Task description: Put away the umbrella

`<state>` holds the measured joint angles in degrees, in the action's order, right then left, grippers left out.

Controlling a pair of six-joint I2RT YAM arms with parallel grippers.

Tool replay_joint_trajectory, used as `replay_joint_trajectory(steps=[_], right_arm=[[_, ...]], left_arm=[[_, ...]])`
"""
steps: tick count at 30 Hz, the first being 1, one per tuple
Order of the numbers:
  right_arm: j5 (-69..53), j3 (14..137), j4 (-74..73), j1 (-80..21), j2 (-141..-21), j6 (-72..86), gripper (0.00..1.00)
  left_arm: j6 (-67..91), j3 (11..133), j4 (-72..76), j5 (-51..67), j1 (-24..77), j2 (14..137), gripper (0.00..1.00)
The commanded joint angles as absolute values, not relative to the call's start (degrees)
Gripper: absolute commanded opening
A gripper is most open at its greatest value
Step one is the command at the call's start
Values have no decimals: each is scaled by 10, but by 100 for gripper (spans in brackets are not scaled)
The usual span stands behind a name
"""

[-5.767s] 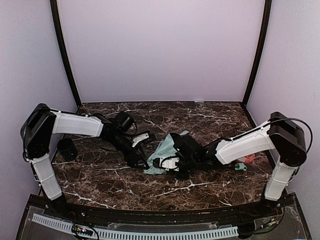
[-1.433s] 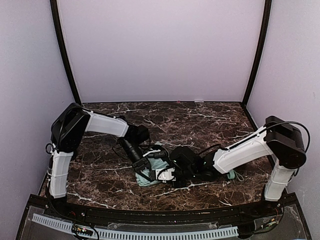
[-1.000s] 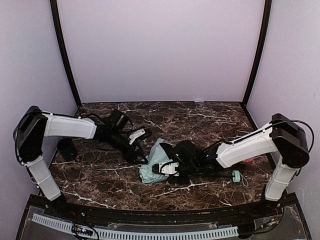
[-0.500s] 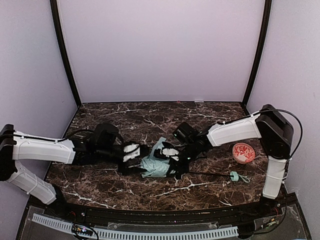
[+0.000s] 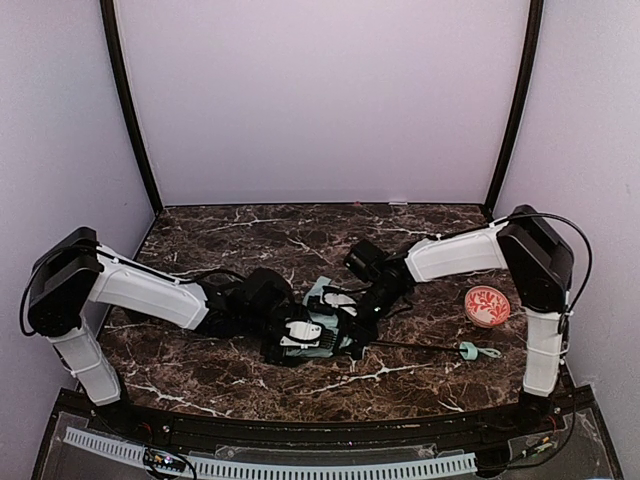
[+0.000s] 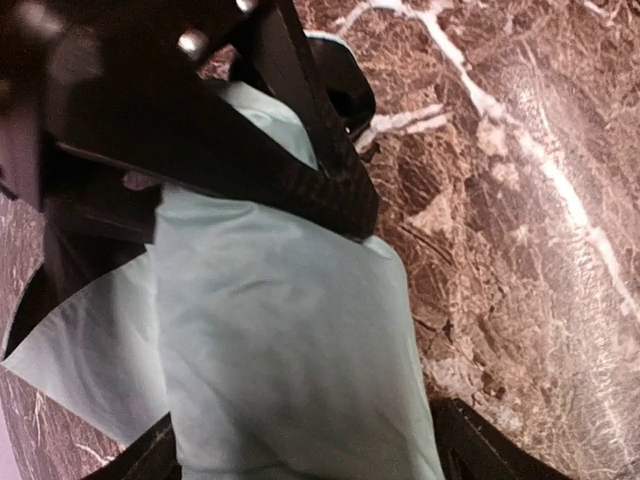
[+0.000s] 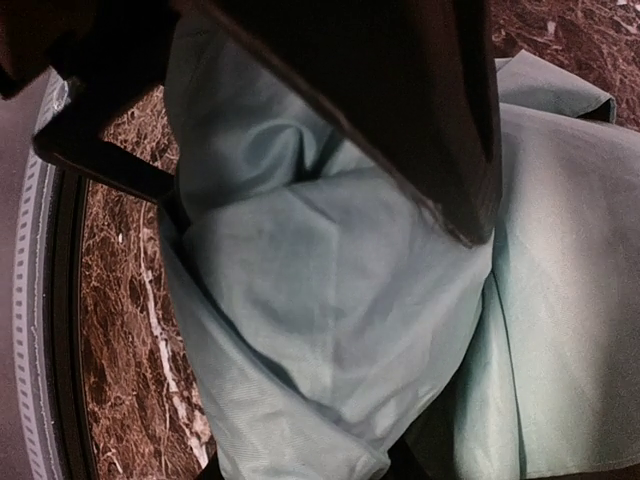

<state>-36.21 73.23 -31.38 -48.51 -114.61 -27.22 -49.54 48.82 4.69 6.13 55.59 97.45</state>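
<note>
Now | umbrella [image 5: 319, 295]: crumpled matte mint fabric | table [image 5: 200, 362]: veined brown marble

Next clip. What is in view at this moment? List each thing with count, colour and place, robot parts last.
umbrella: one, pale mint fabric, bunched mid-table between the two hands; thin black shaft runs right to a small mint handle with a strap.
bowl: one, orange-red with white pattern, on the table at the right, apart from the umbrella.
table: one, dark brown marble with white veins.
walls: pale lilac, round the table.
left arm: one, white and black, reaching in from the left.
right arm: one, white and black, reaching in from the right.
left hand: one, black, open, fingers either side of the fabric.
right hand: one, black, shut on the fabric.
</note>
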Motion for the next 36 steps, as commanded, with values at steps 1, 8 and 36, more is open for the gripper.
replay_joint_trajectory(steps=[1,8,36], right_arm=[[-408,740,-408,-485,-1176,-277,5],[-418,756,-342,-450,-1157,-234,36],[-141,501,57,-528,-997,-213,68]], left_arm=[[-514,520,-15,35,555,1016,78],[-476,554,-106,89,555,1038,26],[-384,717,-349,322,457,1151,0]])
